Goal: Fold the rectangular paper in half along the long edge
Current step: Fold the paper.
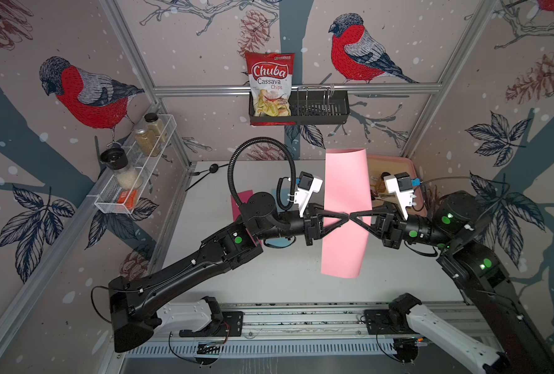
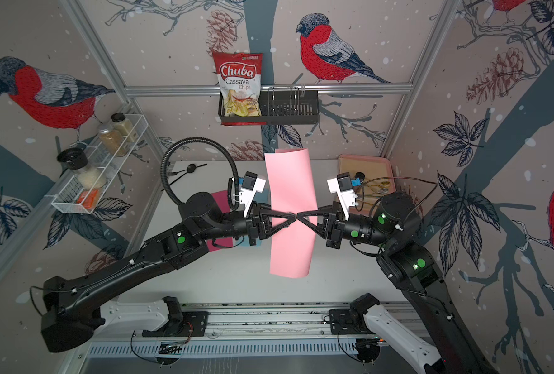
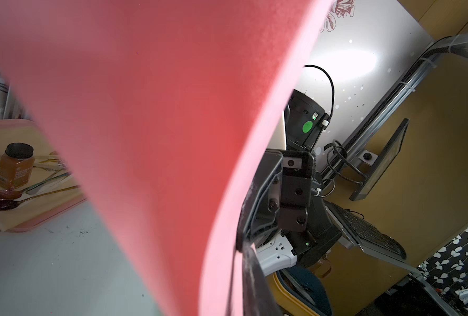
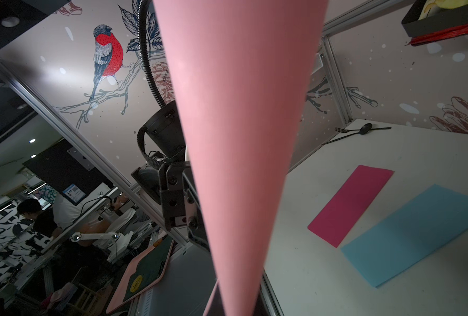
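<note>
Jars [image 1: 146, 139] are seen lined up in a wire rack [image 1: 107, 204] on the side wall, far out to the left of the pink paper [image 1: 345, 181]. Nearer in, a black spoon [image 1: 213, 167] and a fork [image 4: 339, 129] are laid on the white surface [image 1: 269, 275], well left of that paper and toward the back wall.

Closer again, a magenta sheet [image 4: 350, 205] and a blue sheet [image 4: 418, 235] are spread flat side by side, just left of the pink paper. In both top views they are largely covered by the left arm [image 1: 188, 275].

And here is the action. The left tool [image 1: 345, 215] is reached in from the paper's left, with its fingers drawn together to a point and clamped on the pink paper at about mid-length. The paper is held up above the surface and curved across its width. One short end is pointed at the back wall, the other toward the robot's base.

The right tool [image 1: 353, 217] is brought in from the paper's right, met almost tip to tip with its partner, fingers pressed together and clamped on the same paper. In both wrist views the frame is filled by pink, narrowing toward the tool.

Just right of the paper and partly hidden by it, a pink tray [image 1: 398, 166] is set, on which a honey jar [image 3: 15, 167] and two spoons [image 3: 4, 194] are laid.
</note>
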`<state>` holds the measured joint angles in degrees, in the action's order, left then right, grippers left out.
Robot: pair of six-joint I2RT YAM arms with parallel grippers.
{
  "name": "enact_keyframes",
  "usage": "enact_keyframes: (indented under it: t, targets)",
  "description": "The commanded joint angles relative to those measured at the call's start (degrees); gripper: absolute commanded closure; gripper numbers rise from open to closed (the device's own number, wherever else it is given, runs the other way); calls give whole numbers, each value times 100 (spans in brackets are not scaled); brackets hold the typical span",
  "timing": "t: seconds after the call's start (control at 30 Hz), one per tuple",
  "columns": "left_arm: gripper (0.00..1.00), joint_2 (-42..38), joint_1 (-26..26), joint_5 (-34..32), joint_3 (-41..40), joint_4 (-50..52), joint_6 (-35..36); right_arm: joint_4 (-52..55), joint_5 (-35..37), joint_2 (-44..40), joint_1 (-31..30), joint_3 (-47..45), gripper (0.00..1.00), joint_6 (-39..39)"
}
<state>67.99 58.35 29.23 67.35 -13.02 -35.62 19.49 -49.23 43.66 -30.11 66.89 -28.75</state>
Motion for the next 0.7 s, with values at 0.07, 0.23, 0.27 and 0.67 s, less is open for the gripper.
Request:
enact_keyframes:
  t: [0.07, 0.23, 0.27, 0.67]
  targets:
    - [100, 2, 7, 206, 0, -417, -67, -286, -75, -21, -15, -28, 100, -61]
    - [100, 3, 10, 388, -94, -675, -167, -155, 124, -130, -12, 34, 73, 14]
    - [100, -24, 6, 420, -115, -731, -182, -125, 177, -174, 2, 35, 64, 57]
    - [100, -184, 10, 622, -287, -1312, -405, 214, 163, -264, 101, 229, 70, 124]
